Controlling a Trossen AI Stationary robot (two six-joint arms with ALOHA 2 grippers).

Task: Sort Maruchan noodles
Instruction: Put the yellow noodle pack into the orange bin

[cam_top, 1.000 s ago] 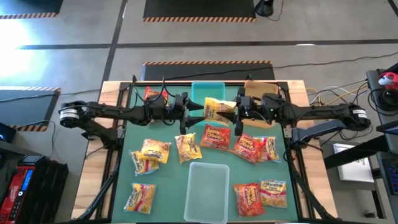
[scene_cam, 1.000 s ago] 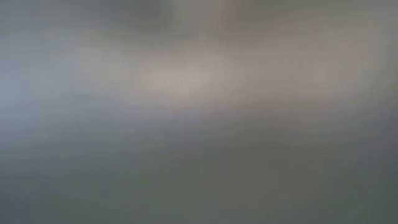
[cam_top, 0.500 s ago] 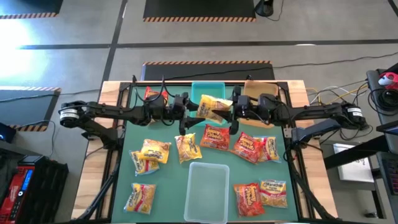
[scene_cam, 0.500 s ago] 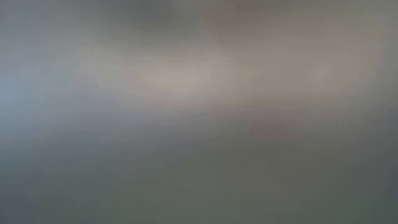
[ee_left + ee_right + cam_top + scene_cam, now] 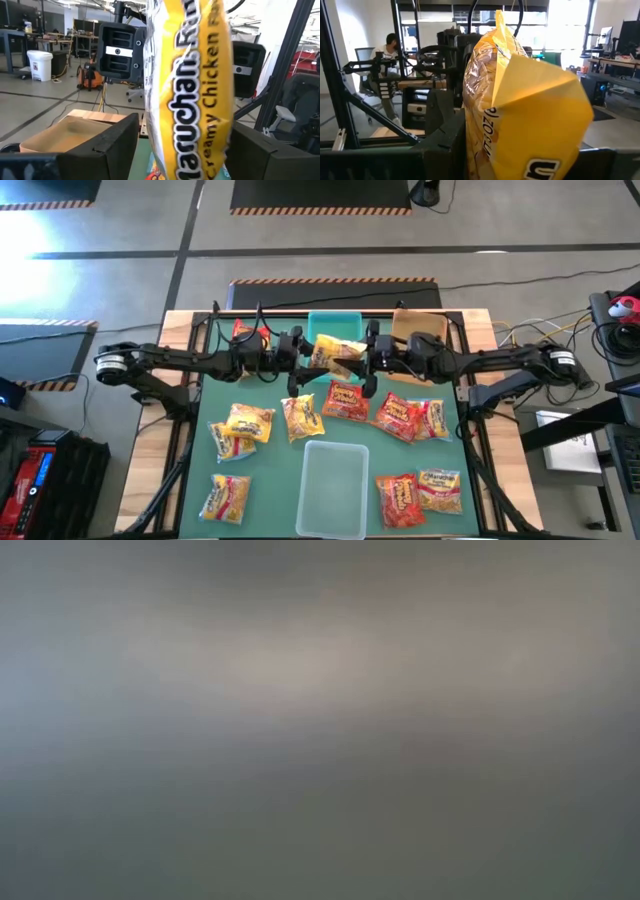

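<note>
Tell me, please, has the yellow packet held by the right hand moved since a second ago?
Yes. The yellow packet shifted left, over the teal bin toward the left hand.

1 yellow packet (image 5: 336, 352) marked "Creamy Chicken", raised on edge above the counter's far middle. 10 more lie flat: 3 yellow (image 5: 241, 425) and 1 red at left, 1 yellow (image 5: 300, 417) and 1 red (image 5: 347, 400) at centre, 4 red and yellow (image 5: 411, 418) at right.
</note>
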